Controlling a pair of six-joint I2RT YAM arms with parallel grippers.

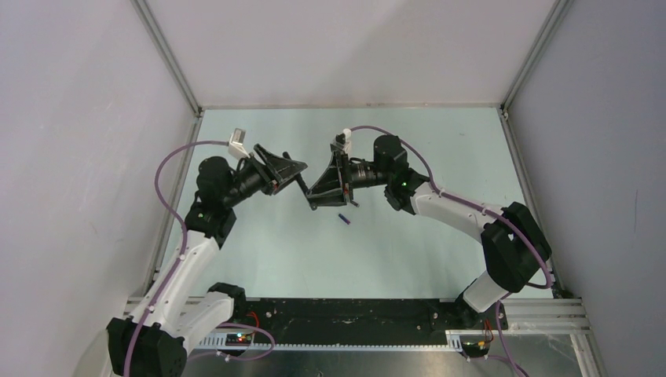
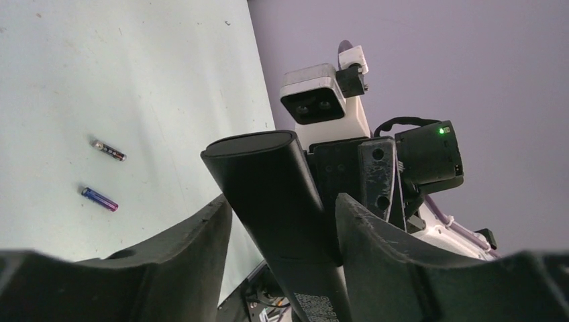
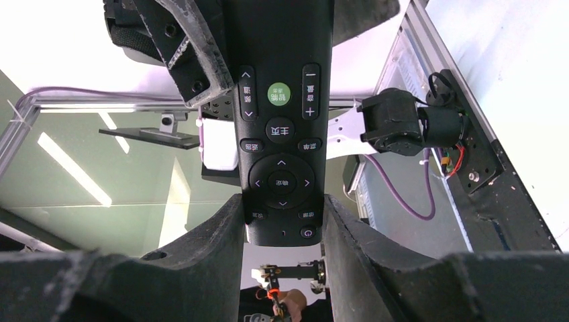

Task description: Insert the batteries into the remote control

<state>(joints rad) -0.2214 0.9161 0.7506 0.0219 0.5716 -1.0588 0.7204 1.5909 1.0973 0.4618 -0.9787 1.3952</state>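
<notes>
The right end effector (image 3: pixel 283 201) is closed on the remote control (image 3: pixel 280 127), its two dark fingers pressed against the long edges at the end that carries the power button, with the button face turned toward the right wrist camera. The left end effector (image 2: pixel 282 201) meets it from the opposite side: its fingers (image 2: pixel 201 241) flank the other end of the same remote, very close to both edges, and the plain back faces the left wrist camera. Whether these fingers actually clamp it or merely bracket it cannot be told. The remote is thus raised off the bench (image 1: pixel 408 251), spanning the two end effectors near the middle of the workspace. Below, on the pale green surface, lie the two batteries, loose and apart from each other: the blue-purple battery (image 2: pixel 99 199) and, a little beyond it, the dark battery (image 2: pixel 109 150) with a pale metallic end. Both rest flat and roughly parallel, well clear of either arm.
</notes>
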